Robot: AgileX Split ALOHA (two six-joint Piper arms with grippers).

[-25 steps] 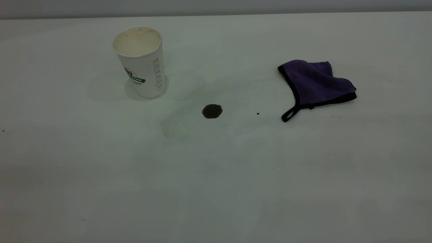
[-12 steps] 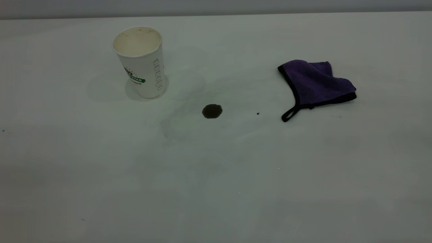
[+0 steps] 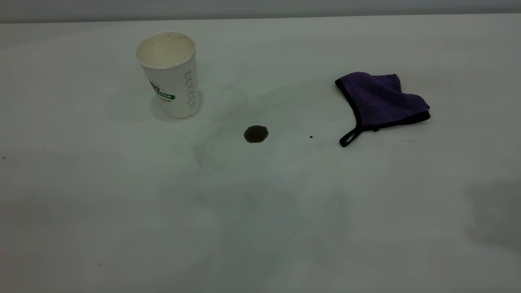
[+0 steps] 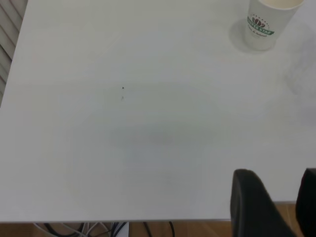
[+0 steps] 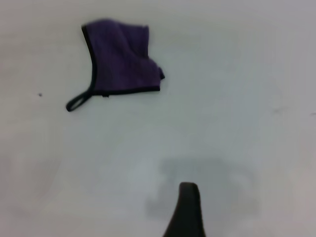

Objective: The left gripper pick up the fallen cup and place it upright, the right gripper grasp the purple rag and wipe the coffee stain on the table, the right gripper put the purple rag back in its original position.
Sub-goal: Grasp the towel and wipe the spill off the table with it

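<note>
Your cup [image 3: 169, 75] stands upright on the surface [image 3: 260, 211], stain [image 3: 256, 134] between it and the rag [image 3: 380, 101]. Left pincer [image 4: 274, 202] is spread apart; right pincer's spread can't be told.

tiny black speck [image 3: 311, 137] — cables [image 4: 89, 228], wood floor [image 4: 197, 228]
</note>
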